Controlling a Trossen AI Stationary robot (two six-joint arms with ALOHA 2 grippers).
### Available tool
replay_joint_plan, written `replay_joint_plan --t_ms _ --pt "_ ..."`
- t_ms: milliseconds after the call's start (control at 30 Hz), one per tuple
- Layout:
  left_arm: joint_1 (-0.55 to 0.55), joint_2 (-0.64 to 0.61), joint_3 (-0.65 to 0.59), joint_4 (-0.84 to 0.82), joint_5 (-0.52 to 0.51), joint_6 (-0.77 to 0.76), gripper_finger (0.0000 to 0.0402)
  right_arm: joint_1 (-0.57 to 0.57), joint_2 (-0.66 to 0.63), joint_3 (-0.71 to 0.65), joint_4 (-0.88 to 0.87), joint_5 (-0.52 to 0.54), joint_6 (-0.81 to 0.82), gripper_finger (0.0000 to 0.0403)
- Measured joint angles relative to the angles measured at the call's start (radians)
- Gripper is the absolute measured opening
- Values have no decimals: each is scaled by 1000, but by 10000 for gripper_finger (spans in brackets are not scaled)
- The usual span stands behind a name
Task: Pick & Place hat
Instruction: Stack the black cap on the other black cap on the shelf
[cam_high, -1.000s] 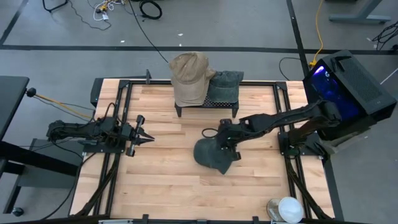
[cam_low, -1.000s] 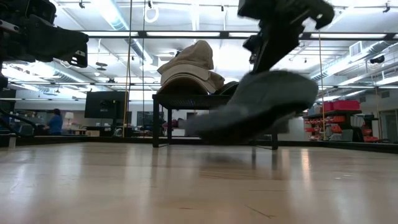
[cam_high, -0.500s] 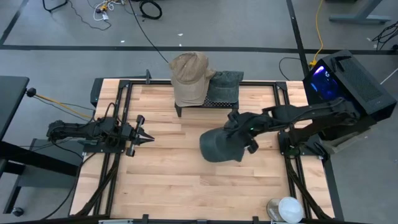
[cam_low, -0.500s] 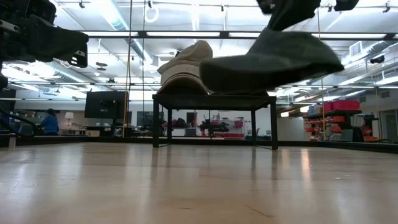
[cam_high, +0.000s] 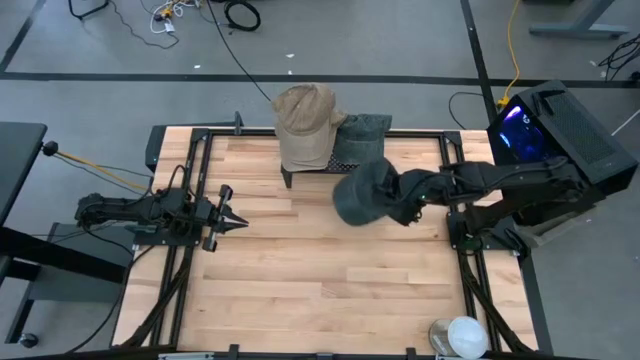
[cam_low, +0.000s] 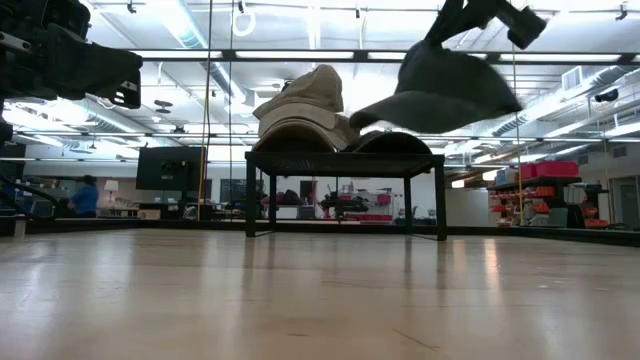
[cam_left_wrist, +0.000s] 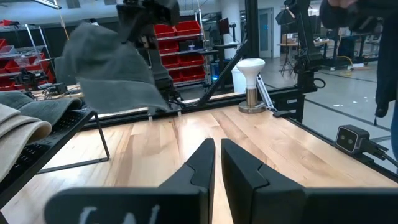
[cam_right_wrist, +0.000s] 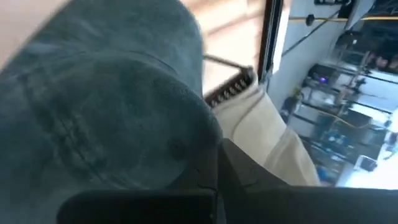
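The left gripper (cam_high: 240, 222) waits at the table's (cam_high: 300, 290) left side, its fingers nearly together and holding nothing. At the back edge, a tan hat (cam_high: 303, 125) and a grey hat (cam_high: 362, 135) sit on a rack (cam_high: 330, 172). Right of centre, the right gripper (cam_high: 392, 205) is clamped on a dark hat (cam_high: 362, 193), held in the air just in front of the rack.

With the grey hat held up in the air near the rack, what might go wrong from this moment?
1. The right gripper seems to hold the dark grey hat only at one edge, and the hat hangs tilted, so it may slip out.
2. The black rack already carries a tan hat and another grey hat; the carried hat could push one off.
3. Little free room shows on the rack, so the hat may land half over its edge.
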Motion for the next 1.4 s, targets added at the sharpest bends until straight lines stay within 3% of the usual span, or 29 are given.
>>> replay_joint_plan --t_ms 300,633,900,1167,1400 --pt "0 0 0 0 0 0 34 -41 -54 0 95 -12 -163 0" --pt "0 0 0 0 0 0 34 -121 -142 0 284 -118 -242 0" --pt "0 0 0 0 0 0 34 -150 -183 0 285 -290 -242 0" --pt "0 0 0 0 0 0 34 -150 -170 -4 253 -502 -57 0" --pt "0 0 0 0 0 0 34 -111 -161 -98 293 -662 2 0"
